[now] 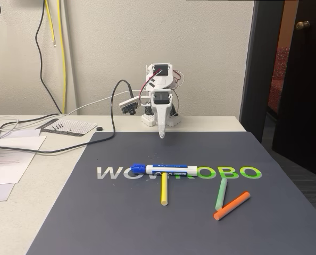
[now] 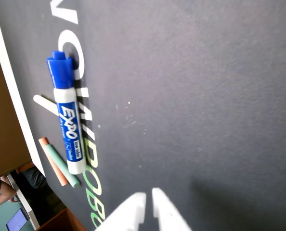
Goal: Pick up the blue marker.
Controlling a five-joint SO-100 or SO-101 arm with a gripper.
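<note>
A pale worktop [image 1: 51,175] carries a dark grey mat [image 1: 179,223] printed with large white-to-green letters, and the mat takes up most of the near surface in the fixed view. Loose white papers [image 1: 9,159] and a black cable [image 1: 41,149] lie on the bare worktop to the left of the mat. At the far edge, against the wall, stands the white arm [image 1: 160,90], folded over so that its hand [image 1: 161,134] points down above the back edge of the mat, well apart from everything lying there. In the wrist view the hand [image 2: 149,195] enters from the bottom with its two white tips nearly together, a thin gap between them, pinching nothing. The marker [image 1: 166,170] lies flat across the middle of the lettering, its blue cap to the left in the fixed view. A yellow stick [image 1: 164,189] runs toward the camera from under the marker's middle. To the right lie a green stick [image 1: 221,194] and an orange stick [image 1: 232,205], close to each other at their near ends.
</note>
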